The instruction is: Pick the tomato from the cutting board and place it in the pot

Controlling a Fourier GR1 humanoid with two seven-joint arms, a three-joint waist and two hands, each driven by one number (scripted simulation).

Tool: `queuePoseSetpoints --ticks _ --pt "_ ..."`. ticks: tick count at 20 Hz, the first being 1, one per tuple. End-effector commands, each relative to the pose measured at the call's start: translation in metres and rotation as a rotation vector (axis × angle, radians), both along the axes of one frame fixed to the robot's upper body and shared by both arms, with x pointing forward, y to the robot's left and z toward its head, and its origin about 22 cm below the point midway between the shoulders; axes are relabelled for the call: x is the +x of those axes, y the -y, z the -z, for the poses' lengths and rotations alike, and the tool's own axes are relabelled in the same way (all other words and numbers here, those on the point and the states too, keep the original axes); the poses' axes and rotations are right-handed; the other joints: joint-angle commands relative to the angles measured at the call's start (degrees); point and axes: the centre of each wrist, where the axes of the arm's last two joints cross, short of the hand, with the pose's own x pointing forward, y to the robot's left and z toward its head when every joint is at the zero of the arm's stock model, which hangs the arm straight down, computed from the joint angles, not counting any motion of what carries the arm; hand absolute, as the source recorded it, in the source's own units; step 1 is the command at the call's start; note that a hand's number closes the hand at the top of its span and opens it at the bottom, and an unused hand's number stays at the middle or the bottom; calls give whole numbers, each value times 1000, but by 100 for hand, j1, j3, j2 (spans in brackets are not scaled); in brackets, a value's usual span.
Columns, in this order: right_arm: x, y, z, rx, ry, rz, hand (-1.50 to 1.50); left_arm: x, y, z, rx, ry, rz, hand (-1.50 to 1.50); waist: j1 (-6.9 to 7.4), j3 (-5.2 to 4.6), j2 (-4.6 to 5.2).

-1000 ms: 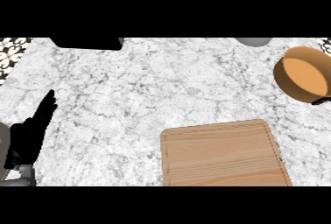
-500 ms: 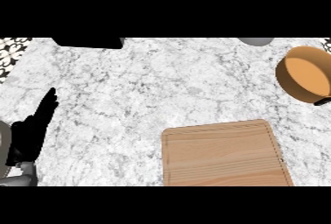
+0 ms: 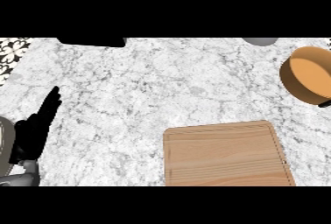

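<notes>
A wooden cutting board lies at the lower right of the marble counter; its top is bare and I see no tomato anywhere. An orange pot stands at the right edge, partly cut off, and nothing shows inside it. My left hand rests open at the lower left edge, its black fingers straight and pointing up. It touches nothing and is far from both board and pot. My right hand does not show.
A black object sits at the counter's top edge, left of centre. A grey round thing peeks in at the top right. Patterned tiles show in the top left corner.
The whole scene has shifted slightly in view. My left hand stays open at the left edge with a little more of its forearm showing.
</notes>
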Motion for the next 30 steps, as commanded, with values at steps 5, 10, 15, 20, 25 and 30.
queuePoseSetpoints --ticks 5,10,15,20,25,30 --pt "-7 12 9 84 136 -50 -150 4 -4 -1 -9 3 9 0 41 4 36" --pt "-6 9 8 -6 324 -74 -150 2 -2 -6 -11 4 4 0 63 11 -6" --pt "-1 -2 -16 -41 634 -67 -150 -3 -5 4 -8 -10 -4 0 -1 6 -53" --pt "1 -5 -9 91 697 -114 -150 2 4 -3 12 -14 -40 0 -175 -6 -132" --pt "-1 -5 8 165 746 -203 -150 -5 -14 10 -1 -35 -44 0 -305 -20 -174" --pt "-6 -11 11 172 778 -223 -150 -30 -22 15 -17 -57 -80 0 -483 -36 -270"
